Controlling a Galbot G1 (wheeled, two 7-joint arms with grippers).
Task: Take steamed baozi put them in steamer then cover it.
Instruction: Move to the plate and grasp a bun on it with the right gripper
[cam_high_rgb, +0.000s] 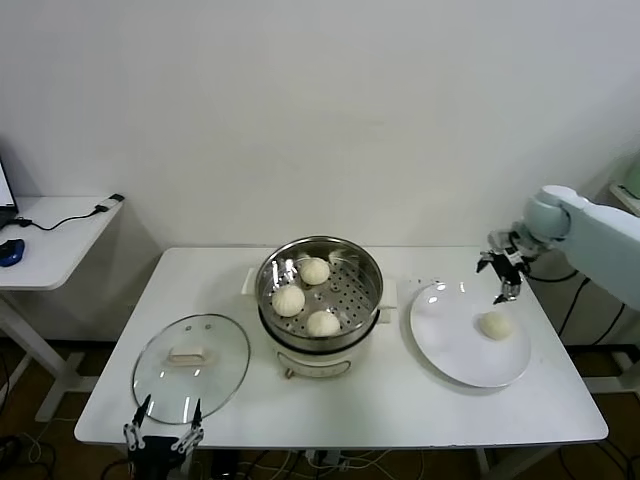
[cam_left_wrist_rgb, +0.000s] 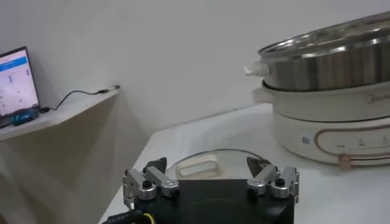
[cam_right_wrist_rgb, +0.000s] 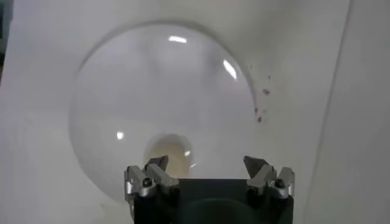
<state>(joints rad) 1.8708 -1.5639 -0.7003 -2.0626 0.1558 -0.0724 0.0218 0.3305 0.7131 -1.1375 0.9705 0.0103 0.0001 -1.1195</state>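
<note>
The steel steamer (cam_high_rgb: 369, 273) on its cream base stands mid-table and holds three baozi (cam_high_rgb: 315, 271) (cam_high_rgb: 289, 300) (cam_high_rgb: 323, 323). A fourth baozi (cam_high_rgb: 495, 325) lies on the flat white plate (cam_high_rgb: 450, 345) to the right; it also shows in the right wrist view (cam_right_wrist_rgb: 170, 152). My right gripper (cam_high_rgb: 502, 273) is open and empty, hovering above the plate's far edge, a little above and behind that baozi. The glass cover (cam_high_rgb: 225, 370) with its cream handle (cam_high_rgb: 189, 354) lies flat at the table's front left. My left gripper (cam_high_rgb: 163, 431) is open and empty just in front of the cover, well above table height at the table edge.
A side table (cam_high_rgb: 60, 225) with a cable, a blue mouse and a laptop edge stands at the far left. The white wall runs behind the table. In the left wrist view the steamer (cam_left_wrist_rgb: 329, 61) rises beyond the cover handle (cam_left_wrist_rgb: 198, 165).
</note>
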